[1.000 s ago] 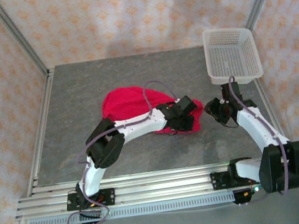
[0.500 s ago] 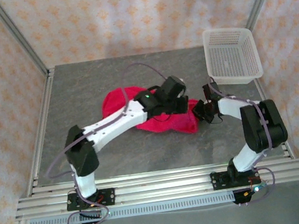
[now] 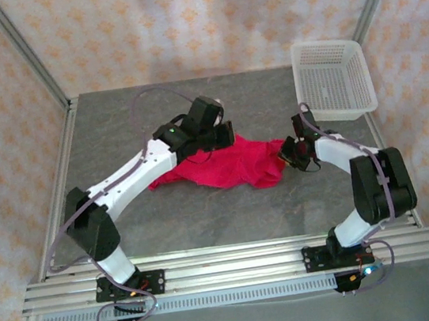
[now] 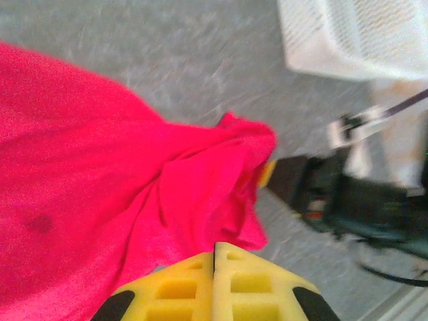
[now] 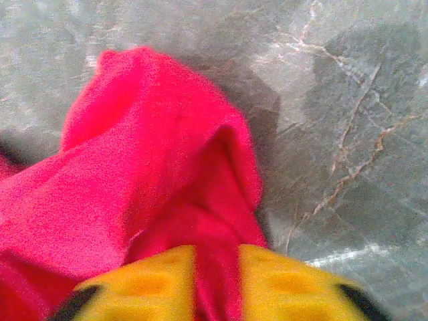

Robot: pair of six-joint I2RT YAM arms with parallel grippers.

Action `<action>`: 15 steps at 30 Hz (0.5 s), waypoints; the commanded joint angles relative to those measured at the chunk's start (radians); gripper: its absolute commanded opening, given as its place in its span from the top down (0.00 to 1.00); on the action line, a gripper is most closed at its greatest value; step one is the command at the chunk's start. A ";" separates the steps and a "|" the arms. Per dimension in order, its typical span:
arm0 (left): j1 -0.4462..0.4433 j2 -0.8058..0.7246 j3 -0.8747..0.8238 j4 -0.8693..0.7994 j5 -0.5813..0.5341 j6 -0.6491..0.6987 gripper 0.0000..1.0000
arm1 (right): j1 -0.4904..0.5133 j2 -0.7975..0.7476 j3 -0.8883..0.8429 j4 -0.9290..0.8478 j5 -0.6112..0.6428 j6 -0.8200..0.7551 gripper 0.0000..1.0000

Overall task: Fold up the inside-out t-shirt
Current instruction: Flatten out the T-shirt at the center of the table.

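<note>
The inside-out t-shirt (image 3: 227,167) is a crimson heap spread across the middle of the grey table. My left gripper (image 3: 225,136) sits above its back edge. In the left wrist view the yellow fingers meet (image 4: 215,249), and folds of the t-shirt (image 4: 100,167) run up to their tips. My right gripper (image 3: 287,156) is at the shirt's right end. In the right wrist view its jaws (image 5: 217,267) stand slightly apart with a strip of the t-shirt (image 5: 147,154) showing between them.
A white mesh basket (image 3: 333,80) stands at the back right corner, also seen as the basket (image 4: 354,33) in the left wrist view. The right arm (image 4: 334,194) lies close to the shirt's end. Metal frame rails border the table (image 3: 113,119).
My left arm has swung back and to the left, lifting its gripper higher above the table. My right gripper moved in to the shirt's right end.
</note>
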 commanded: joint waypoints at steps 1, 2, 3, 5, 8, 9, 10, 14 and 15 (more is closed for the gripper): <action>0.053 -0.043 -0.092 -0.046 -0.030 0.028 0.86 | -0.001 -0.106 0.045 -0.128 0.070 -0.068 0.59; 0.081 -0.072 -0.138 -0.041 -0.033 0.025 0.81 | -0.001 -0.130 0.043 -0.148 0.086 -0.079 0.58; 0.116 -0.108 -0.195 -0.030 -0.033 0.022 0.73 | 0.000 -0.155 0.040 -0.166 0.097 -0.089 0.57; 0.190 -0.178 -0.291 -0.020 -0.029 0.021 0.62 | 0.001 -0.202 0.023 -0.178 0.087 -0.102 0.57; 0.305 -0.261 -0.408 -0.018 -0.019 0.035 0.56 | 0.025 -0.239 0.000 -0.165 0.024 -0.110 0.54; 0.342 -0.282 -0.440 -0.017 -0.012 0.043 0.56 | 0.047 -0.239 -0.006 -0.155 0.008 -0.109 0.52; 0.372 -0.297 -0.466 -0.017 -0.010 0.051 0.56 | 0.068 -0.231 -0.006 -0.153 0.006 -0.110 0.51; 0.480 -0.325 -0.549 -0.015 -0.003 0.076 0.56 | 0.151 -0.154 0.003 -0.147 0.038 -0.109 0.49; 0.499 -0.323 -0.562 -0.012 -0.005 0.080 0.56 | 0.161 -0.133 0.003 -0.143 0.044 -0.106 0.49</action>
